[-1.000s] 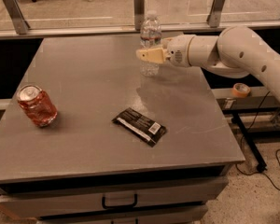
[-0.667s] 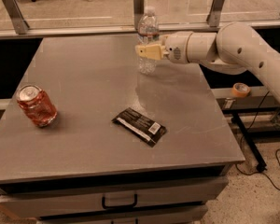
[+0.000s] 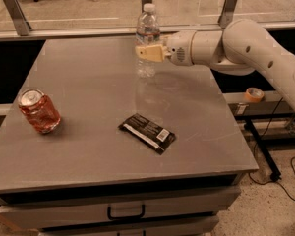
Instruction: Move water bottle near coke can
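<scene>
Beige tool (image 3: pixel 147 53) around far-side water bottle (image 3: pixel 147 27)

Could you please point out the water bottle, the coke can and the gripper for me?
water bottle (image 3: pixel 147 33): camera view, on its label band.
coke can (image 3: pixel 39 114): camera view, on its red side.
gripper (image 3: pixel 143 53): camera view, between its jaws, shut around the bottle's middle.

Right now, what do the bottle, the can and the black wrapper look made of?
The water bottle: clear thin plastic, ribbed and see-through, with a white cap; the gripper holds it just below the label. The coke can: likely thin metal, with glossy red paint, a silver top and a dented wall. The black wrapper: probably plastic film or foil, flat and slightly shiny; cannot tell which.
</scene>
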{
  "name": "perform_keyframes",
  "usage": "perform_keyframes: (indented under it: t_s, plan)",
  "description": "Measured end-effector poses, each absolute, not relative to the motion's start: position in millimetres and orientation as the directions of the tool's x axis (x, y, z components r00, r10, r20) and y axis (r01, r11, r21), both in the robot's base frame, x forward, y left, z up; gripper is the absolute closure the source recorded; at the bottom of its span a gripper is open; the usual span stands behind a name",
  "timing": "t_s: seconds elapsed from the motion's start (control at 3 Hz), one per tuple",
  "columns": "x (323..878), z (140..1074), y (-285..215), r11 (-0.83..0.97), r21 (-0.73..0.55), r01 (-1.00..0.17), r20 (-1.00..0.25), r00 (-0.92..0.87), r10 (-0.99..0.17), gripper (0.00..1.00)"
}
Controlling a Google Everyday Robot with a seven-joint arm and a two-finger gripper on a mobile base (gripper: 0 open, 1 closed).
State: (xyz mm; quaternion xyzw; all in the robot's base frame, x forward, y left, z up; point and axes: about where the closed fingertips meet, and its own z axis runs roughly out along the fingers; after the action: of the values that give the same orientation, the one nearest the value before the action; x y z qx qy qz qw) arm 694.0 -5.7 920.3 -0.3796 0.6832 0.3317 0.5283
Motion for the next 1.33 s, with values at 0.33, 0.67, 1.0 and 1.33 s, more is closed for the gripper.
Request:
perform_keyframes:
  t_s: [0.33,0.67,1.0,1.33]
  plan:
    - [662.1,944.9,35.7,0.357,0.059,-0.932,-0.978,-0.126,-0.167,1.00]
    - [626.3,964.6,78.5,0.220,0.073,-0.973,-0.984,-0.106,-0.141,1.00]
    - [626.2,964.6,78.6,0.220,0.073,-0.973,-0.984,-0.106,-0.141,1.00]
    - [600.7,965.8,105.3,0.153,0.092,-0.984,-0.988,-0.109,-0.112,1.00]
